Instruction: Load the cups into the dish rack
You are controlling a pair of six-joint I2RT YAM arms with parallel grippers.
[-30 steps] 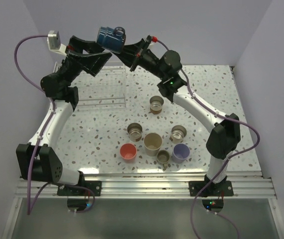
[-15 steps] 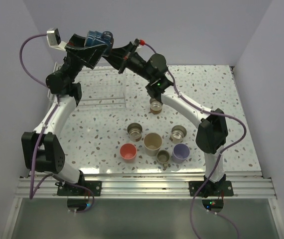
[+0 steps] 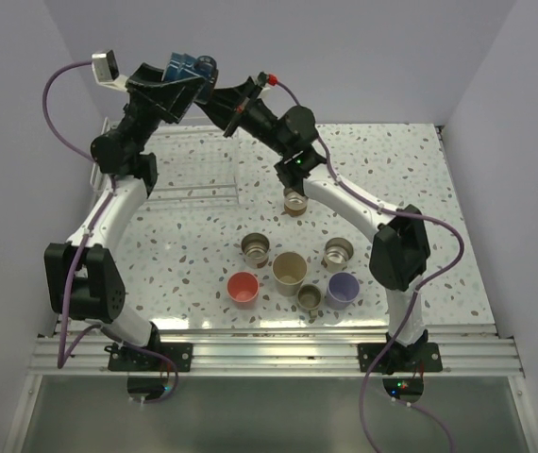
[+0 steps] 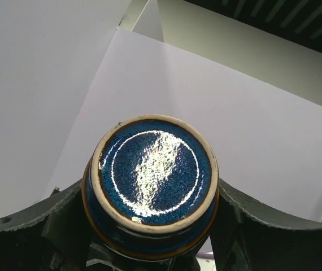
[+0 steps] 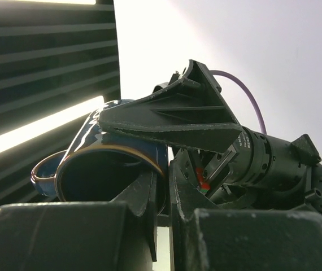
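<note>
The left gripper (image 4: 152, 217) is open around the dark blue cup (image 4: 152, 169); the right gripper (image 5: 162, 192), opposite, pinches its rim: handover almost done.

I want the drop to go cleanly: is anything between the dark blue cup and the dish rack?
Nothing visible does. The dark blue cup is held in the air toward the far side of the dish rack by the right gripper. The rack's visible part holds nothing; the left arm hides its left end.
</note>
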